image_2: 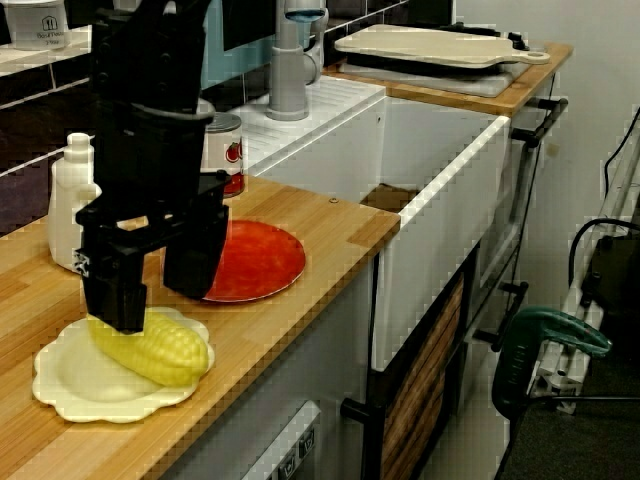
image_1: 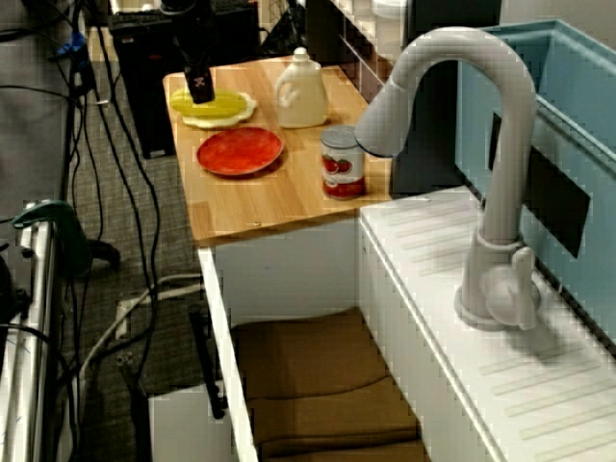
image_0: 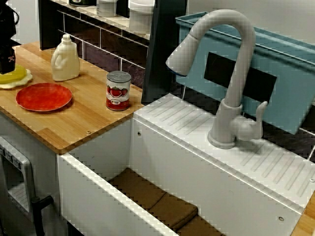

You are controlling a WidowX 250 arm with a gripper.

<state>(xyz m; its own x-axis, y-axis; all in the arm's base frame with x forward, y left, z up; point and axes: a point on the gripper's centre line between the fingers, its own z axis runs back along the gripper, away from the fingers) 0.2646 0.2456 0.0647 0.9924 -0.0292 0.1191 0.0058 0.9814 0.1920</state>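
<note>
Corn (image_2: pixel 165 350) on plate (image_2: pixel 60 388) — long axis wall-to-front, under end effector (image_2: pixel 152 308).

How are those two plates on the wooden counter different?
The red plate is smoothly round and bare; the cream plate has a wavy rim and holds a corn cob. The open gripper hangs over the cream plate, not the red plate. Both lie flat on the counter.

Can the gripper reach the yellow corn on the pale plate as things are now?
Probably yes: the gripper hangs open just above the corn on the pale plate, and nothing stands between them.
</note>
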